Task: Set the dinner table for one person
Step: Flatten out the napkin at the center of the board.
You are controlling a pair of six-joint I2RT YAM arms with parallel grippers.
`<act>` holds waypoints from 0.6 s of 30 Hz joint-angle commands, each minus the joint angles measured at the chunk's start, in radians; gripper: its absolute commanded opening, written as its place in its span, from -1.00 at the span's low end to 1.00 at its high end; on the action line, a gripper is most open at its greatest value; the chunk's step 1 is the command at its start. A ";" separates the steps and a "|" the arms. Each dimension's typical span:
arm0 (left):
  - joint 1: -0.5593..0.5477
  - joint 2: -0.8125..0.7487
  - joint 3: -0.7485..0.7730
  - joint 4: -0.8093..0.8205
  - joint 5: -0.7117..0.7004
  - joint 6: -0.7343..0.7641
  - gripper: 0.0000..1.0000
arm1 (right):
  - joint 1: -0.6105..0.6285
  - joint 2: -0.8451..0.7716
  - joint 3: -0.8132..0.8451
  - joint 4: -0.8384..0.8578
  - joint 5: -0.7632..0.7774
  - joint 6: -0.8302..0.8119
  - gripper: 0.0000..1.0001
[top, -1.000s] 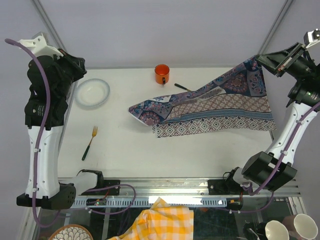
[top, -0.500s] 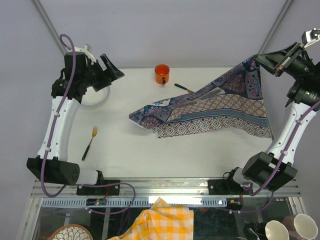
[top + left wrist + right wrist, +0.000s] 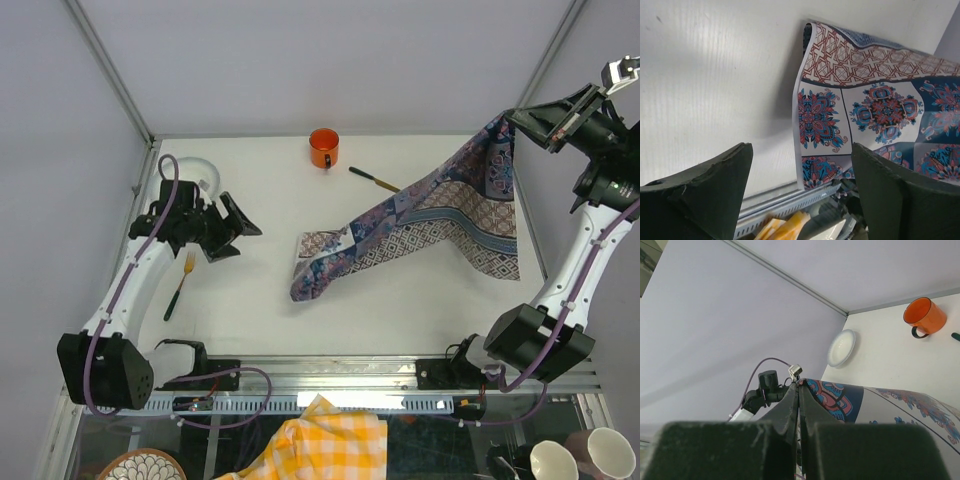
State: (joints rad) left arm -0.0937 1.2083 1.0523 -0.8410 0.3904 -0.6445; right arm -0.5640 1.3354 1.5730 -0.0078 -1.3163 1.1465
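Left fingers (image 3: 240, 218) swung toward cloth (image 3: 420, 220), now spread; right fingers (image 3: 789, 410) clench cloth corner.

Plate (image 3: 203, 166): from above, the left arm (image 3: 128, 285) covers its lower part; the rest shows.
Knife (image 3: 372, 177): one end slips under the patterned cloth (image 3: 420, 225); in the right wrist view just a dark tip pokes in at the right edge.
Dinner table (image 3: 250, 310): the patch beneath the draped cloth is covered.
Right gripper (image 3: 513, 120): from above, its tips are lost in the cloth's corner.
Yellow checked cloth (image 3: 320, 435): cut by the bottom edge.
Patterned bowl (image 3: 140, 466): mostly out of frame, bottom left.
Two cups (image 3: 560, 462): clipped at the bottom-right corner.
Left wrist view: the cloth runs off the right edge; the clutter below the table's rail is a blur.
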 commanded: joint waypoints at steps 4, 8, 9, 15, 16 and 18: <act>0.003 -0.154 -0.267 0.224 0.245 -0.161 0.62 | 0.007 -0.012 0.069 0.024 0.026 0.008 -1.00; -0.025 -0.205 -0.392 0.319 0.374 -0.234 0.64 | 0.011 -0.012 0.071 0.019 0.028 0.005 -1.00; -0.042 -0.210 -0.416 0.342 0.407 -0.251 0.65 | 0.013 -0.010 0.074 0.017 0.029 0.004 -1.00; -0.216 -0.231 -0.503 0.475 0.452 -0.384 0.72 | 0.027 -0.008 0.086 -0.009 0.034 -0.018 -1.00; -0.256 -0.228 -0.503 0.490 0.424 -0.390 0.73 | 0.031 -0.008 0.084 -0.016 0.035 -0.024 -1.00; -0.374 -0.193 -0.479 0.495 0.330 -0.364 0.69 | 0.043 -0.007 0.082 -0.033 0.036 -0.040 -1.00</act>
State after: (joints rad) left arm -0.3161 1.0073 0.5526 -0.4808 0.7635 -0.9607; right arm -0.5400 1.3384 1.5970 -0.0376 -1.2987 1.1252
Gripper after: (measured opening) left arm 0.860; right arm 0.004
